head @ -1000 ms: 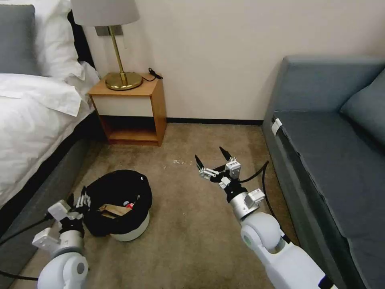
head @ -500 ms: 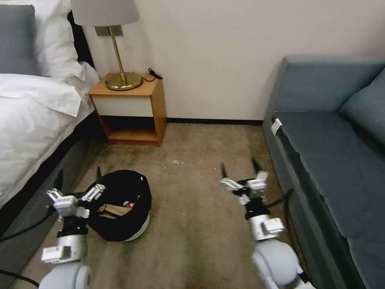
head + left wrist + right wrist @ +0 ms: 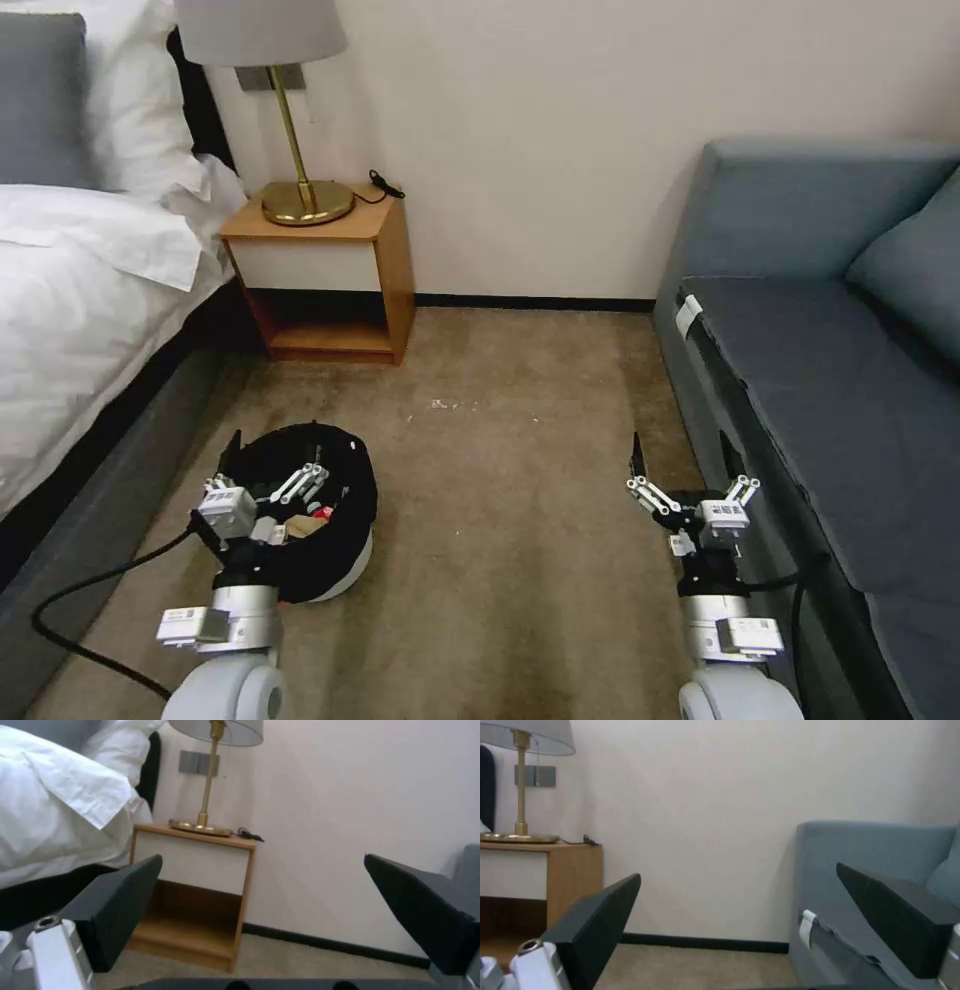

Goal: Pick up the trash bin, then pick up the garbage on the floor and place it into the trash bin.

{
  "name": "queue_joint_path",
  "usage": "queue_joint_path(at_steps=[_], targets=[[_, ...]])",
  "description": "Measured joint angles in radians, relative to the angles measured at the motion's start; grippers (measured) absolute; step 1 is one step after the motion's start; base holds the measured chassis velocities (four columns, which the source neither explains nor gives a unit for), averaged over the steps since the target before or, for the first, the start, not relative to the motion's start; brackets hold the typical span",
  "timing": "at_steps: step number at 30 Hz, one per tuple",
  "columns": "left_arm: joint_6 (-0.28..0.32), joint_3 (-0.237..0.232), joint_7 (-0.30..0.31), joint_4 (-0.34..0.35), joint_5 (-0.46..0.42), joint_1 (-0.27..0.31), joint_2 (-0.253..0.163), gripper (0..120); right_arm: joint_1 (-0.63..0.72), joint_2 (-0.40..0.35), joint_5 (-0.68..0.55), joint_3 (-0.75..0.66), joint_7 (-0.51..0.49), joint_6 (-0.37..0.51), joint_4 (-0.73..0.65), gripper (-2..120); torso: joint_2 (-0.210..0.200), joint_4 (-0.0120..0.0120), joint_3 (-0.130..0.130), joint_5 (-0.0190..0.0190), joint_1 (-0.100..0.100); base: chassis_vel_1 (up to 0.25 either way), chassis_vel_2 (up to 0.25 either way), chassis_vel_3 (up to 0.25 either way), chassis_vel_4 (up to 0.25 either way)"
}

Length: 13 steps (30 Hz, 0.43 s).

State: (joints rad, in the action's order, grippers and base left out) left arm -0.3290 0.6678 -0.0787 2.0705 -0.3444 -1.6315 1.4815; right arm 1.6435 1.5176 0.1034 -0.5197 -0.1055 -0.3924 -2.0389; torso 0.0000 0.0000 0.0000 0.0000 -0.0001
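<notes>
Both grippers have pulled back toward you, left gripper (image 3: 268, 478) and right gripper (image 3: 687, 470) spread and empty; the trash bin (image 3: 340, 500) sits on the carpet (image 3: 500, 520) holding litter, so you look finished.

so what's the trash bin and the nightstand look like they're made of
Trash bin: seemingly smooth white plastic at the base, lined with thin black plastic film, wrinkled and slightly shiny at the rim. Nightstand: likely wood or wood veneer, warm matte grain, with a white front panel.
</notes>
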Motion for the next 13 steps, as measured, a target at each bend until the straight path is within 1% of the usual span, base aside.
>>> queue_joint_path(at_steps=[13], targets=[[0.001,0.002,0.003,0.000,-0.001,0.001,0.000,100,-0.004,-0.003,-0.004,0.005,0.001,0.002,0.002,100,0.000,0.0000,0.000,0.0000,0.000,0.000,0.000,0.000,0.000]])
